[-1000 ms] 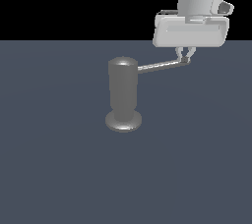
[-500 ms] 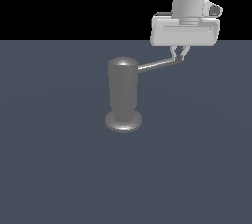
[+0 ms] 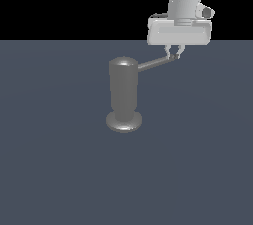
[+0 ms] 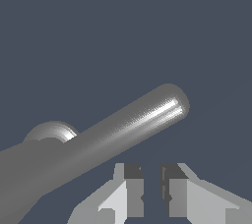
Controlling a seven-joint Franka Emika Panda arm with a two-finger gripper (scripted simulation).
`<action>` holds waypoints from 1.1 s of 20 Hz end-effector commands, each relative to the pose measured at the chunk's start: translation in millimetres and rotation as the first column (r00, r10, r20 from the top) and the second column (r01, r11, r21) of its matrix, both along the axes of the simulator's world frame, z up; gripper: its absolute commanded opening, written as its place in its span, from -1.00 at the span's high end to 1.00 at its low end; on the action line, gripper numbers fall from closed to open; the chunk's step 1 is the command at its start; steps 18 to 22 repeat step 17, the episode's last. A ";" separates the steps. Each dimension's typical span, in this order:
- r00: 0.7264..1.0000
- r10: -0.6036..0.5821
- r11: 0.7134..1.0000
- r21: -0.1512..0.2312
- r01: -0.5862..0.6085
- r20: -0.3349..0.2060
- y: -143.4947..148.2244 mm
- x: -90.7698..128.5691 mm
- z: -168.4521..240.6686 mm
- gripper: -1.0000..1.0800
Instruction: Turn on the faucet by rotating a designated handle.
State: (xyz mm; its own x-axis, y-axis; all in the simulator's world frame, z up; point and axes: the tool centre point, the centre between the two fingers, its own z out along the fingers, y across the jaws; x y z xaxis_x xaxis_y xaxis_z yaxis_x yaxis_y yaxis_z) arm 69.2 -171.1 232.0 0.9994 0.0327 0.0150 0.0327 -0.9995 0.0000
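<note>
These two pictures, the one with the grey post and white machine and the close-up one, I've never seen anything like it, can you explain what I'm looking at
Both are computer-rendered pictures of a simulated robot arm at work, taken at the same moment.

The exterior view comes from a camera off the arm. The grey upright post on a round base is the faucet, standing on a dark flat surface. The thin rod sticking out sideways from its top is the handle. The white block above is the end of the arm, and the small prongs under it are its claw, right at the handle's far tip.

The wrist view comes from a camera on the arm's wrist, looking past the claw. The big grey bar is the same handle, seen close. The two fingers sit close together with a narrow gap, and nothing is between them, so nothing is held.
</note>
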 end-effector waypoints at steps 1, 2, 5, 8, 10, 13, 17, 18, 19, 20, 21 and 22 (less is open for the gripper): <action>1.000 -0.002 1.000 0.000 0.002 -0.008 0.7 7.7 -9.3 1.00; 1.000 -0.003 1.000 0.000 0.003 -0.008 0.9 10.3 -9.5 1.00; 1.000 -0.005 1.000 0.000 0.005 -0.009 1.4 18.0 -10.3 1.00; 1.000 -0.006 1.000 0.000 0.006 -0.011 1.8 25.5 -11.1 1.00; 1.000 -0.007 1.000 0.000 0.007 -0.012 2.3 30.4 -11.5 1.00; 1.000 -0.009 1.000 0.000 0.009 -0.013 2.9 37.6 -12.1 1.00; 1.000 -0.011 1.000 0.000 0.011 -0.014 3.1 44.6 -13.0 1.00; 1.000 -0.011 1.000 0.000 0.011 -0.014 3.1 44.6 -13.0 1.00; 1.000 -0.011 1.000 0.000 0.011 -0.014 3.1 44.6 -13.0 1.00; 1.000 -0.011 1.000 0.000 0.011 -0.014 3.1 44.6 -13.0 1.00; 1.000 -0.011 1.000 0.000 0.011 -0.014 3.1 44.6 -13.0 1.00; 1.000 -0.011 1.000 0.000 0.011 -0.014 3.1 44.6 -13.0 1.00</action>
